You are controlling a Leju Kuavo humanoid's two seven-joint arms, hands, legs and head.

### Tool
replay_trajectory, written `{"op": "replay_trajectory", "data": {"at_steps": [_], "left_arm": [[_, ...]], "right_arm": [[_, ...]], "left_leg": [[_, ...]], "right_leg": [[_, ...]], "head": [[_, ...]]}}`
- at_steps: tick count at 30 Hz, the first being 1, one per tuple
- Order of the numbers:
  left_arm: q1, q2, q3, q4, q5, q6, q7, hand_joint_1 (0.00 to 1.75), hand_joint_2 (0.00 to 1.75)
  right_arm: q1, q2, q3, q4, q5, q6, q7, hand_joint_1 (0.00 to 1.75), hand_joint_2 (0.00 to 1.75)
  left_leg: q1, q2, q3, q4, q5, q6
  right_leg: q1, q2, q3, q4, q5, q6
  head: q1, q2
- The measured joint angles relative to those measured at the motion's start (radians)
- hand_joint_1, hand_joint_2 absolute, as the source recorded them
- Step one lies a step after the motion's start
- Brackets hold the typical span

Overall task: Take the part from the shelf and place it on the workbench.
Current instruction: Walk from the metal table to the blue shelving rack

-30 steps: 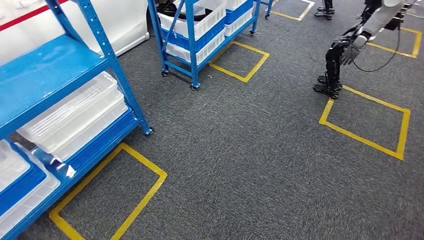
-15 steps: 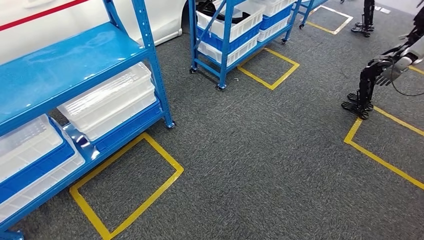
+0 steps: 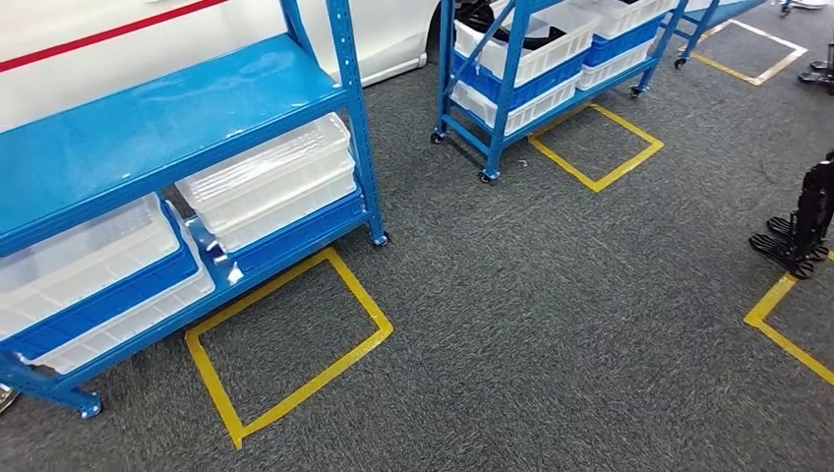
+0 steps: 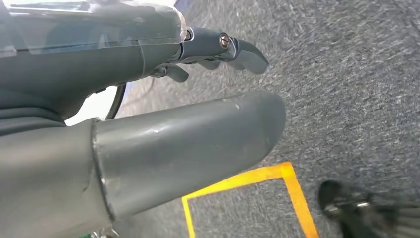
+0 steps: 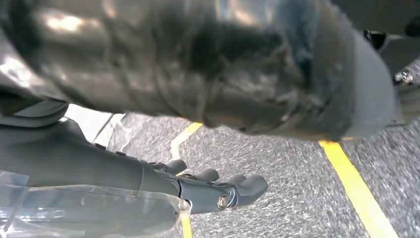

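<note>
A blue shelf rack [image 3: 167, 108] stands at the left of the head view, with white bins [image 3: 270, 177] and a blue bin [image 3: 108, 295] on its lower level. A second blue rack [image 3: 506, 88] stands farther back; dark things [image 3: 492, 18] lie in its top white bin, too small to identify. My left hand [image 4: 163, 139] hangs over the carpet, thumb and fingers [image 4: 237, 49] apart, holding nothing. My right hand [image 5: 148, 99] also hangs over the carpet, and floor shows between its dark blurred thumb and its straight fingers [image 5: 223, 193].
Grey carpet with yellow tape squares [image 3: 285, 344] covers the floor in front of each rack. The dark legs and feet of another robot [image 3: 802, 231] stand at the right edge. The side of a white car with a red stripe [image 3: 98, 34] runs behind the near rack.
The whole view has swung left: the near rack now takes up more of the left side, and the other robot has slid to the right edge. The camera moved, not the things.
</note>
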Motion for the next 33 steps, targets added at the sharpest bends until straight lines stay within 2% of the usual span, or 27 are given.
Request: {"op": "replay_trajectory", "data": {"at_steps": [1, 2, 3, 4, 5, 6, 7, 8, 10, 12, 14, 15, 16, 17, 18, 19, 21, 23, 25, 26, 27, 29, 30, 31, 32, 33], "left_arm": [[0.0, 0.0, 0.0, 0.0, 0.0, 0.0, 0.0, 0.0, 0.0], [0.002, 0.0, 0.0, 0.0, 0.0, 0.0, 0.001, 0.0, 0.0], [0.004, 0.0, 0.0, 0.0, 0.0, -0.001, 0.001, 0.0, 0.0], [0.005, 0.0, 0.0, 0.0, 0.0, -0.001, 0.001, 0.0, 0.0], [0.005, 0.001, 0.0, 0.0, 0.0, -0.001, 0.002, 0.0, 0.0], [0.003, 0.001, 0.0, 0.0, 0.0, -0.001, 0.002, 0.0, 0.0], [0.002, 0.001, 0.0, 0.0, 0.0, -0.001, 0.002, 0.0, 0.0], [0.002, 0.002, 0.0, 0.0, 0.0, -0.001, 0.002, 0.0, 0.0], [0.006, 0.002, 0.0, 0.0, 0.0, -0.001, 0.002, 0.0, 0.0], [0.007, 0.001, 0.0, 0.0, 0.0, -0.001, 0.002, 0.0, 0.0], [0.003, 0.0, -0.001, 0.0, 0.0, -0.001, 0.002, 0.0, 0.0], [0.002, 0.0, -0.001, 0.0, 0.0, -0.001, 0.002, 0.0, 0.0], [0.001, 0.0, -0.001, 0.0, 0.0, -0.001, 0.002, 0.0, 0.0], [0.001, 0.0, -0.001, 0.0, 0.0, -0.002, 0.002, 0.0, 0.0], [0.001, 0.0, -0.001, 0.0, 0.0, -0.002, 0.002, 0.0, 0.0], [0.002, 0.0, -0.001, 0.0, 0.0, -0.002, 0.002, 0.0, 0.0], [0.002, 0.0, -0.001, 0.0, 0.0, -0.002, 0.002, 0.0, 0.0], [0.003, 0.0, -0.001, 0.0, 0.0, -0.002, 0.002, 0.0, 0.0], [0.004, 0.0, -0.001, 0.0, 0.0, -0.002, 0.002, 0.0, 0.0], [0.005, 0.0, -0.001, 0.0, 0.0, -0.002, 0.002, 0.0, 0.0], [0.005, -0.001, -0.001, 0.0, 0.0, -0.002, 0.002, 0.0, 0.0], [0.002, -0.002, -0.001, 0.0, 0.0, -0.002, 0.002, 0.0, 0.0], [0.001, -0.001, -0.001, 0.0, 0.0, -0.002, 0.002, 0.0, 0.0], [0.0, -0.001, -0.001, 0.0, 0.0, -0.002, 0.002, 0.0, 0.0], [0.001, -0.001, -0.001, 0.0, 0.0, -0.002, 0.002, 0.0, 0.0], [0.003, -0.001, -0.001, 0.0, 0.0, -0.002, 0.003, 0.0, 0.0]], "right_arm": [[0.001, 0.0, 0.0, 0.0, 0.0, 0.0, 0.0, 0.0, 0.0], [0.0, 0.0, 0.0, 0.0, 0.0, 0.0, 0.0, 0.0, 0.0], [0.0, 0.0, 0.0, 0.0, 0.0, 0.0, 0.0, 0.0, 0.0], [-0.001, 0.0, 0.0, 0.0, 0.0, 0.0, 0.0, 0.0, 0.0], [-0.001, 0.001, 0.0, 0.0, 0.0, 0.0, 0.0, 0.0, 0.0], [-0.001, 0.001, 0.0, 0.0, 0.0, 0.0, 0.0, 0.0, 0.0], [-0.002, 0.001, 0.0, 0.0, 0.0, 0.001, 0.0, 0.0, 0.0], [-0.003, 0.001, 0.0, 0.0, 0.0, 0.001, 0.0, 0.0, 0.0], [-0.008, 0.001, 0.0, 0.0, 0.0, 0.001, 0.0, 0.0, 0.0], [-0.01, 0.001, 0.0, 0.0, 0.0, 0.001, 0.0, 0.0, 0.0], [-0.007, 0.001, 0.0, 0.0, 0.0, 0.0, 0.0, 0.0, 0.0], [-0.006, 0.001, 0.0, 0.0, 0.0, 0.0, 0.0, 0.0, 0.0], [-0.004, 0.001, 0.0, 0.0, 0.0, 0.0, 0.0, 0.0, 0.0], [-0.003, 0.001, 0.0, 0.0, 0.0, 0.0, 0.0, 0.0, 0.0], [-0.003, 0.001, 0.0, 0.0, 0.0, 0.0, 0.0, 0.0, 0.0], [-0.002, 0.001, 0.0, 0.0, 0.0, 0.0, 0.0, 0.0, 0.0], [0.0, 0.0, 0.0, 0.0, 0.0, 0.0, 0.0, 0.0, 0.0], [0.0, 0.001, 0.0, 0.0, 0.0, 0.001, 0.0, 0.0, 0.0], [-0.003, 0.001, 0.0, 0.0, 0.0, 0.001, 0.0, 0.0, 0.0], [-0.004, 0.001, 0.0, 0.0, 0.0, 0.001, 0.0, 0.0, 0.0], [-0.004, 0.001, 0.0, 0.0, 0.0, 0.001, 0.0, 0.0, 0.0], [-0.001, 0.001, 0.0, 0.0, 0.0, 0.001, 0.0, 0.0, 0.0], [0.001, 0.001, 0.0, 0.0, 0.0, 0.001, 0.0, 0.0, 0.0], [0.002, 0.001, 0.0, 0.0, 0.0, 0.001, 0.0, 0.0, 0.0], [0.002, 0.001, 0.0, 0.0, 0.0, 0.001, 0.0, 0.0, 0.0], [0.002, 0.001, 0.0, 0.0, 0.0, 0.001, 0.0, 0.0, 0.0]], "left_leg": [[0.0, 0.005, -0.016, 0.04, -0.011, -0.001], [0.0, 0.01, -0.013, 0.042, -0.003, -0.001], [0.0, 0.016, 0.011, 0.004, 0.022, 0.0], [-0.001, 0.029, 0.05, -0.064, 0.056, 0.004], [-0.005, 0.053, 0.091, -0.138, 0.082, 0.01], [-0.01, 0.071, 0.121, -0.196, 0.099, 0.018], [-0.014, 0.083, 0.136, -0.229, 0.105, 0.025], [-0.018, 0.085, 0.137, -0.239, 0.103, 0.031], [-0.016, 0.064, 0.137, -0.244, 0.109, 0.041], [-0.01, 0.044, 0.141, -0.254, 0.118, 0.053], [-0.006, 0.025, 0.139, -0.257, 0.124, 0.061], [-0.006, 0.013, 0.136, -0.257, 0.126, 0.063], [-0.006, -0.001, 0.134, -0.256, 0.126, 0.063], [-0.006, -0.015, 0.134, -0.254, 0.126, 0.063], [-0.005, -0.031, 0.134, -0.252, 0.126, 0.062], [-0.005, -0.046, 0.135, -0.249, 0.125, 0.06], [-0.004, -0.072, 0.13, -0.239, 0.121, 0.05], [-0.003, -0.092, 0.119, -0.233, 0.122, 0.035], [-0.001, -0.11, 0.112, -0.236, 0.126, 0.02], [-0.001, -0.102, 0.109, -0.231, 0.123, 0.015], [-0.001, -0.08, 0.1, -0.21, 0.109, 0.012], [-0.003, -0.019, 0.051, -0.106, 0.048, 0.007], [-0.003, -0.001, 0.019, -0.036, 0.014, 0.004], [-0.003, 0.006, -0.008, 0.022, -0.009, 0.002], [-0.003, 0.009, -0.017, 0.047, -0.012, 0.002], [-0.003, 0.013, -0.007, 0.034, 0.004, 0.003]], "right_leg": [[0.002, -0.014, -0.001, 0.001, -0.001, -0.001], [0.003, -0.029, -0.001, 0.002, -0.002, -0.001], [0.004, -0.042, 0.0, 0.003, -0.004, 0.0], [0.005, -0.055, 0.003, 0.003, -0.006, 0.001], [0.007, -0.067, 0.007, 0.004, -0.009, 0.004], [0.01, -0.078, 0.01, 0.005, -0.012, 0.008], [0.012, -0.088, 0.012, 0.005, -0.014, 0.013], [0.013, -0.097, 0.014, 0.005, -0.015, 0.018], [0.011, -0.104, 0.019, 0.004, -0.017, 0.029], [0.008, -0.055, 0.01, 0.036, -0.045, 0.042], [0.003, 0.01, -0.041, 0.146, -0.109, 0.05], [0.002, 0.021, -0.073, 0.211, -0.137, 0.052], [0.002, 0.026, -0.099, 0.262, -0.15, 0.054], [0.001, 0.027, -0.108, 0.275, -0.141, 0.055], [-0.001, 0.029, -0.099, 0.25, -0.113, 0.055], [-0.004, 0.036, -0.076, 0.195, -0.073, 0.055], [-0.009, 0.082, -0.025, 0.073, -0.017, 0.053], [-0.007, 0.111, -0.01, 0.027, -0.006, 0.047], [-0.004, 0.089, -0.01, 0.024, -0.002, 0.035], [-0.005, 0.077, -0.008, 0.02, 0.0, 0.028], [-0.006, 0.063, -0.007, 0.015, 0.002, 0.018], [-0.003, 0.032, -0.007, 0.011, 0.004, 0.006], [0.0, 0.016, -0.008, 0.011, 0.004, 0.003], [0.002, 0.0, -0.009, 0.011, 0.003, 0.002], [0.004, -0.016, -0.008, 0.011, 0.002, 0.001], [0.006, -0.03, -0.007, 0.011, 0.0, 0.001]], "head": [[0.0, 0.0], [0.0, 0.0], [0.0, 0.0], [0.0, 0.0], [0.0, 0.0], [0.0, 0.0], [0.0, 0.0], [0.001, 0.0], [0.001, 0.0], [0.001, 0.0], [0.001, 0.0], [0.001, 0.0], [0.001, 0.0], [0.001, 0.0], [0.001, 0.0], [0.001, 0.0], [0.001, 0.0], [0.001, 0.0], [0.001, 0.0], [0.001, 0.0], [0.0, 0.0], [-0.001, 0.0], [-0.001, 0.0], [-0.001, 0.0], [-0.001, 0.0], [-0.001, 0.0]]}}
